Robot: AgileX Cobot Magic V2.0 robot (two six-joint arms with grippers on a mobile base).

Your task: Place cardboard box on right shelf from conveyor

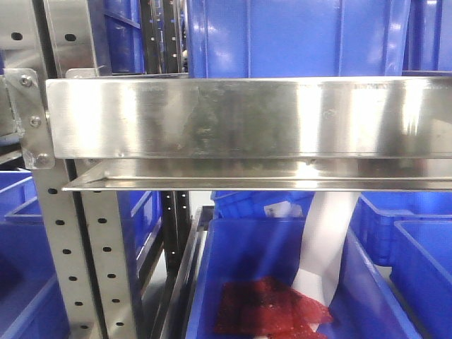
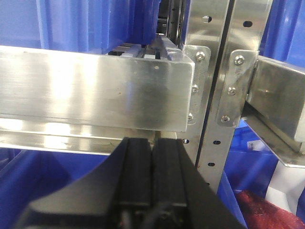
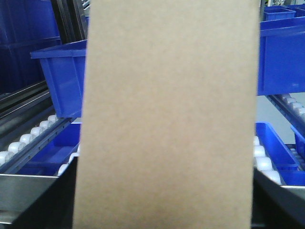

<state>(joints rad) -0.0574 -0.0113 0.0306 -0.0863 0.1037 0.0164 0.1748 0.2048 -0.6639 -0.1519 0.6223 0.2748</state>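
Holding | cardboard box (image 3: 167, 114) is held upright for the right shelf (image 1: 247, 116) | right fingers hidden, judged clamped on it | left fingers (image 2: 136, 162) pressed together

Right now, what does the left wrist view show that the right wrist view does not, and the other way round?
Only the left wrist view shows the left pincer, shut, below a steel shelf lip, and the perforated uprights with their bolts. Only the right wrist view shows the cardboard box, which fills the middle of the picture, and rows of white rollers. Both views show blue bins.
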